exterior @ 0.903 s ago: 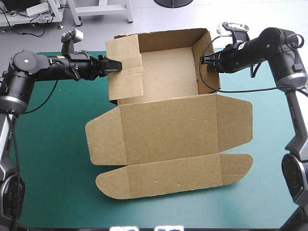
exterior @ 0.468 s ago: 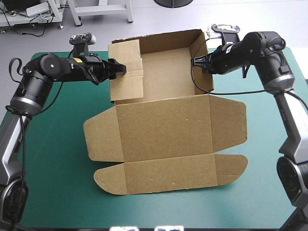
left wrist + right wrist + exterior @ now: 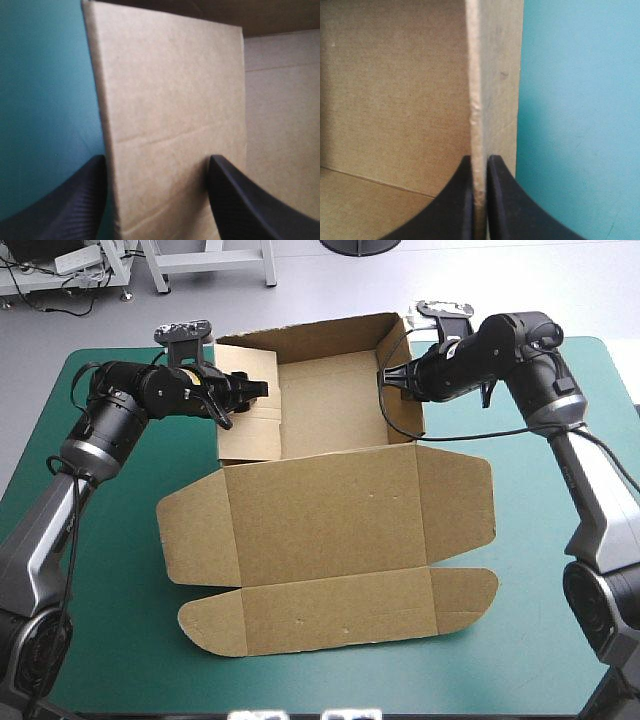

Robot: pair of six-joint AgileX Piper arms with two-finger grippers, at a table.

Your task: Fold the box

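**My grippers at the box's side walls**

The brown box (image 3: 330, 405) sits by the tabletop's (image 3: 110, 640) far edge, its lid (image 3: 320, 530) flat toward the near edge. My right gripper (image 3: 385, 378) pinches the right wall (image 3: 495, 75); my left gripper (image 3: 262, 390) straddles the left flap (image 3: 175, 100), fingers apart

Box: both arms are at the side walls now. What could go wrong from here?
1. The left gripper is open around the left flap; unheld, the flap could spring outward.
2. The right gripper pinches only the right wall at its rim; a pull might bend it or slip off.
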